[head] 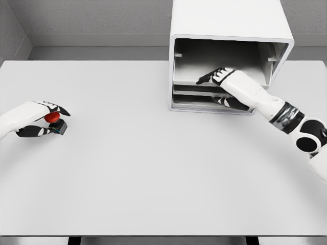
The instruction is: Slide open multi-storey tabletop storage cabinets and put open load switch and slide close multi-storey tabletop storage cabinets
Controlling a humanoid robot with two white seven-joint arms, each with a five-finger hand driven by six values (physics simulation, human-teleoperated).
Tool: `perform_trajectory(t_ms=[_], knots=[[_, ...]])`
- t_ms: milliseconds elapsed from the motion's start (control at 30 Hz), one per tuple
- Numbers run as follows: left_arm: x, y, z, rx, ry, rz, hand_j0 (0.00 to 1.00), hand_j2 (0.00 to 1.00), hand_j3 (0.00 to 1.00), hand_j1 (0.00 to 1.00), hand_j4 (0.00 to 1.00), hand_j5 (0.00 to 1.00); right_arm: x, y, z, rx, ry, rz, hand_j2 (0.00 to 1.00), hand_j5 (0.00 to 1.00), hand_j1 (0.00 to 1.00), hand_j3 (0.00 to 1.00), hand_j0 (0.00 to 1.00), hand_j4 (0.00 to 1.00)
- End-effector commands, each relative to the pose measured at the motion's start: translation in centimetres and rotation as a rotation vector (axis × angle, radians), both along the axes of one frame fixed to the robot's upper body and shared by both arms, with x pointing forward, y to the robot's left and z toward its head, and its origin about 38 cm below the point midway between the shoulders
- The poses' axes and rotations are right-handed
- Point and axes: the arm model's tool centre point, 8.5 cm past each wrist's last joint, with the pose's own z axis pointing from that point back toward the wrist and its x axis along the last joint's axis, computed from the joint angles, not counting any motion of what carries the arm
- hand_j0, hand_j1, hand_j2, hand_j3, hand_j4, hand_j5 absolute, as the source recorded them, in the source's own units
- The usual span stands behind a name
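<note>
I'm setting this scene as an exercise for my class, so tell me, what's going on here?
A white-armed humanoid works at a pale grey table. Its left hand, near the table's left edge, grips a small dark load switch with a red knob. Its right hand reaches into the open front of a white boxy storage cabinet at the far side, fingers on a grey drawer tray. The switch is not yet inside.

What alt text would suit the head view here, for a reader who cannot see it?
The right hand reaches into the open front of a white storage cabinet at the back of a white table, fingers at a drawer. At the far left, the left hand grips a small switch with a red knob.
</note>
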Motion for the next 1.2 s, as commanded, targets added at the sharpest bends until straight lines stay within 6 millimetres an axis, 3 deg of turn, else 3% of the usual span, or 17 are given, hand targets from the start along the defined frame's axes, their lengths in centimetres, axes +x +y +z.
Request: perform_trajectory(t_ms=[0,500,700,1167], knots=[[0.0,0.1,0.1,0.000,-0.001,0.004,0.56,0.56,0.56,0.56,0.56,0.56,-0.2,-0.4,0.7,-0.004,-0.015,0.003,0.74,0.74,0.74,0.74,0.74,0.74],[0.1,-0.3,1.0,-0.003,-0.030,-0.007,0.36,0.36,0.36,0.36,0.36,0.36,-2.1,-1.8,-0.1,-0.037,0.008,0.008,0.75,0.75,0.75,0.75,0.75,0.75],[0.2,-0.1,1.4,-0.004,-0.039,-0.004,0.35,0.35,0.35,0.35,0.35,0.35,-3.4,-2.5,0.4,-0.016,-0.008,-0.001,0.76,0.76,0.76,0.76,0.76,0.76],[-0.1,-1.7,4.7,-0.007,-0.141,-0.053,0.34,0.34,0.34,0.34,0.34,0.34,-4.6,-3.0,0.2,-0.032,-0.001,0.004,0.76,0.76,0.76,0.76,0.76,0.76]])
